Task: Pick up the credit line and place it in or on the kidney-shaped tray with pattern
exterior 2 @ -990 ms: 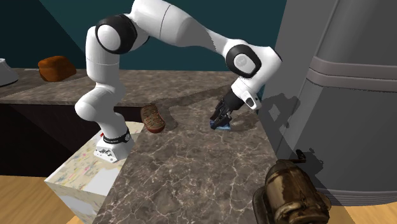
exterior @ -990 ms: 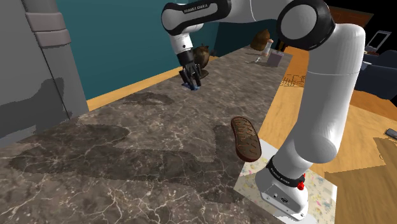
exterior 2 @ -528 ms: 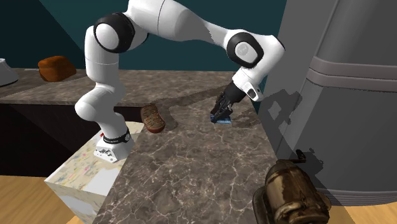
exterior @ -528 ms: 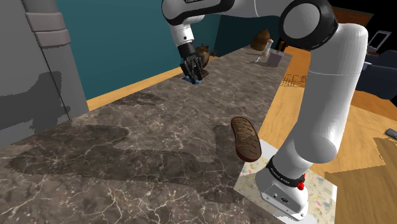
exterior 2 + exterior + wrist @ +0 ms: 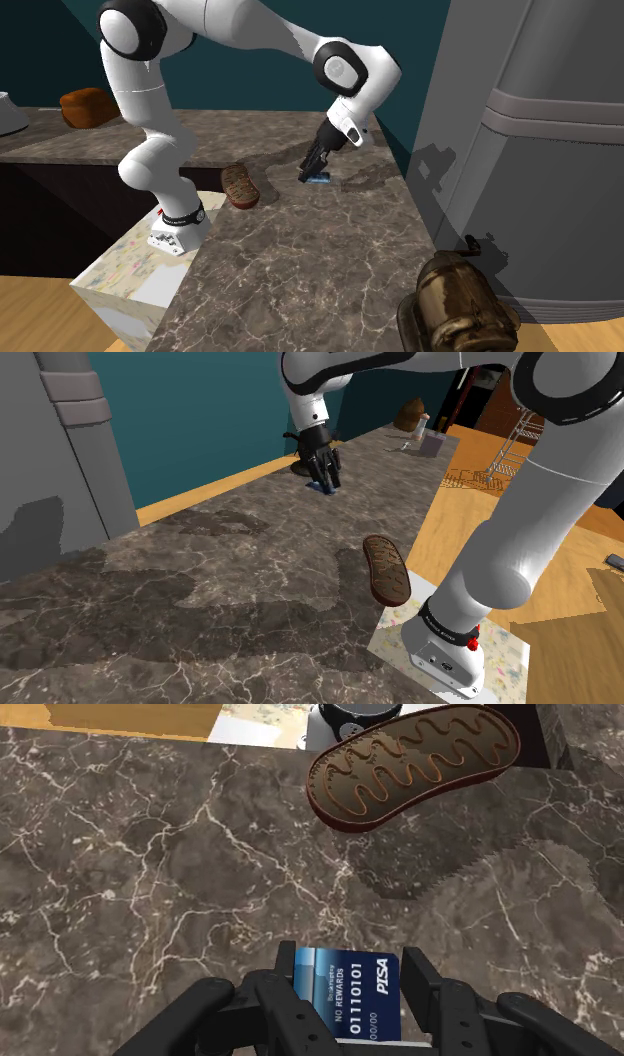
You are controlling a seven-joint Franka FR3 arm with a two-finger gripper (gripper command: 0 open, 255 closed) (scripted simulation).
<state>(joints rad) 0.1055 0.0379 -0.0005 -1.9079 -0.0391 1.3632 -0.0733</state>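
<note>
My black gripper (image 5: pixel 326 480) hangs a little above the dark marble counter (image 5: pixel 230 582), shut on a blue credit card (image 5: pixel 348 992) with white print. The card (image 5: pixel 318 180) sticks out below the fingers, clasped on both sides. The kidney-shaped tray (image 5: pixel 415 766), brown with a wavy pattern, lies ahead of the gripper at the counter's edge. In the shoulder view the tray (image 5: pixel 387 570) sits near the stand, well toward the lower right of the gripper (image 5: pixel 316 176). In the second exterior view the tray (image 5: pixel 240 186) is to the left of the card.
A tall grey appliance (image 5: pixel 530 150) stands at the counter's end. A brown jug (image 5: pixel 455 305) sits at the counter's near corner in the second exterior view. The stand (image 5: pixel 450 652) adjoins the counter beside the tray. Small items (image 5: pixel 425 437) lie at the far end.
The arm has carried the card away from the grey appliance toward the tray, rightward in the shoulder view and leftward in the second exterior view. The grip stays shut.
</note>
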